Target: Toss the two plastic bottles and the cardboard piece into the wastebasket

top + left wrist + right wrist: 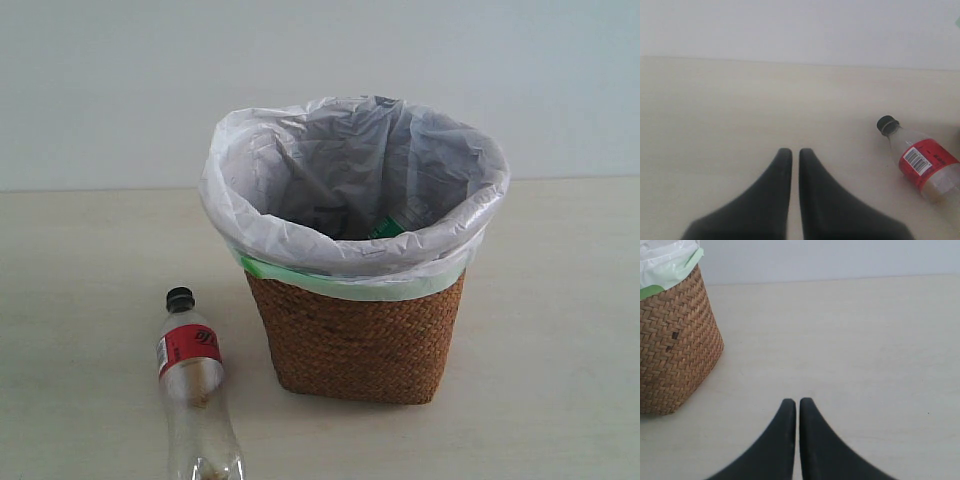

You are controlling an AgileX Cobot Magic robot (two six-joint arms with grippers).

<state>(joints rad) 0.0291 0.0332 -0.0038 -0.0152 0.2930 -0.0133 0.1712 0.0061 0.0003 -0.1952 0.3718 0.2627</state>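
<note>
A clear plastic bottle (195,390) with a black cap and red label lies on the table left of the wastebasket (355,330), a brown wicker basket lined with a white bag. Inside the bag a bit of green-and-white label (392,226) shows; I cannot tell more of what lies in there. The cardboard piece is not visible. The left wrist view has the same bottle (922,162) off to one side of my left gripper (795,152), which is shut and empty. My right gripper (797,402) is shut and empty above bare table, with the wastebasket (675,350) beside it. Neither gripper appears in the exterior view.
The pale table (560,300) runs back to a white wall (100,80).
</note>
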